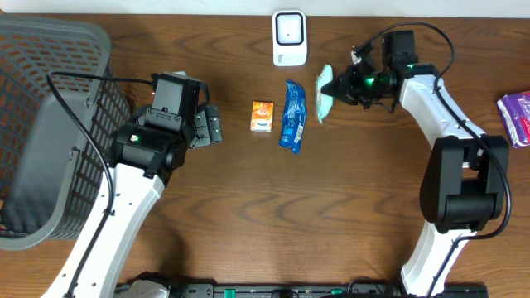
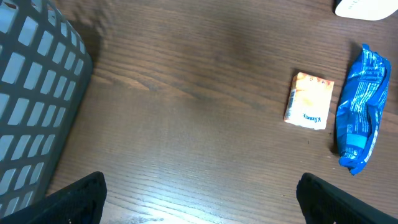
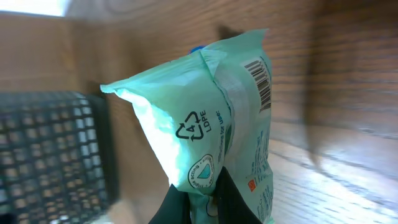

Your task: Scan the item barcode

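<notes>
Overhead, one scanner (image 1: pixel 289 37), one basket (image 1: pixel 33 124), right pincer (image 3: pixel 204 191) clamping one mint packet (image 3: pixel 211 124), left pincer (image 1: pixel 213 122) gaping

Mock shop checkout on a lab bench. Wood-grain table (image 1: pixel 273 215); grey mesh basket (image 1: pixel 33 50) behind left gripper (image 1: pixel 214 124); white scanner (image 1: pixel 289 37) just beside right gripper (image 1: pixel 335 87); small packaged goods (image 1: pixel 262 115) ahead of left gripper.

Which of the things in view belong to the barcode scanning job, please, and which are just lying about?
Belonging to the job:
- green packet, held in the shut right gripper, barcode showing
- white scanner

Lying about:
- orange box
- blue packet
- purple packet
- grey basket
- left gripper, open and holding nothing
</notes>
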Tool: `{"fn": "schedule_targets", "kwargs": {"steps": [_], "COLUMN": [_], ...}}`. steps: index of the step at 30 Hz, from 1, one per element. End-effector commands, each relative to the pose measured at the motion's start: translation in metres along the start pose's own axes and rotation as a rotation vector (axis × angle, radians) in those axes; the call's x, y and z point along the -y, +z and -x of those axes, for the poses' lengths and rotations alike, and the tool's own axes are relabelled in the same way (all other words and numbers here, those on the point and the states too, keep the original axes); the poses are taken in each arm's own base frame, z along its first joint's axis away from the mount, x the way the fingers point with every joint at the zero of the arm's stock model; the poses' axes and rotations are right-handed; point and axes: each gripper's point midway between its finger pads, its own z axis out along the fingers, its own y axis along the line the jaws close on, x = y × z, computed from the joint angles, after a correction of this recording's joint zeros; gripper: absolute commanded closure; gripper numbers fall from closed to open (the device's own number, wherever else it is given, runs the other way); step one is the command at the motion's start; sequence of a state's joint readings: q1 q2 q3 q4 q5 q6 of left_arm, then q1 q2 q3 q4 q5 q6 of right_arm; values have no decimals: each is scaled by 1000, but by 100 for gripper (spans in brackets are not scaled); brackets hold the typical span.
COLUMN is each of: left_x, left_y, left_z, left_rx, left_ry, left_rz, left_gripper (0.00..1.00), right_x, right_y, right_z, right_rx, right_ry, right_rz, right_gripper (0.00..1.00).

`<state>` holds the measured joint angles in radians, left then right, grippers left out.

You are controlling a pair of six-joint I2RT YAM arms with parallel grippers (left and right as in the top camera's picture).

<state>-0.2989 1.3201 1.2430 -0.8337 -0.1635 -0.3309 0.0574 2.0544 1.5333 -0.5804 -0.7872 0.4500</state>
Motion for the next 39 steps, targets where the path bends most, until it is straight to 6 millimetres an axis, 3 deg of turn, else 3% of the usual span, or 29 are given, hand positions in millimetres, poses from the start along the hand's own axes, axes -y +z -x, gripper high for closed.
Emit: {"fn": "schedule_targets", "kwargs": {"steps": [1,7,13,15,18,22,28,29,33,39], "left_x": [-1,-1,-1,-1,-1,-1,-1,-1,-1,-1], "left_y": [0,0,0,0,0,0,0,0,0,0], "left_z": [1,1,1,1,1,1,1,1,1,1], "left_rx": [2,2,2,2,2,2,2,2,2,2], "left_ry": [18,18,18,18,18,18,18,18,18,18], "left_rz": [7,7,7,7,7,7,7,7,7,7], "left_gripper": [2,2,2,2,2,2,2,2,2,2], "right_x": [3,39,103,125,140,140,116,108,98,84], "right_y": [-2,5,-8,-19,-35,-59,-87,-88,-81,-64], "right_z": [-10,-25,-30,-33,-35,-32,-24,-24,-29,-38], "right_rx": [-50,-46,8,13,0,-22,-58,-69,-96,-115], "right_ry": [126,175,216,247,254,251,182,173,156,215], "right_rz": [79,77,-127,-218,-279,-319,-375,-375,-375,-380], "right_gripper": [99,99,99,90,64,44,34,23,4,1]}}
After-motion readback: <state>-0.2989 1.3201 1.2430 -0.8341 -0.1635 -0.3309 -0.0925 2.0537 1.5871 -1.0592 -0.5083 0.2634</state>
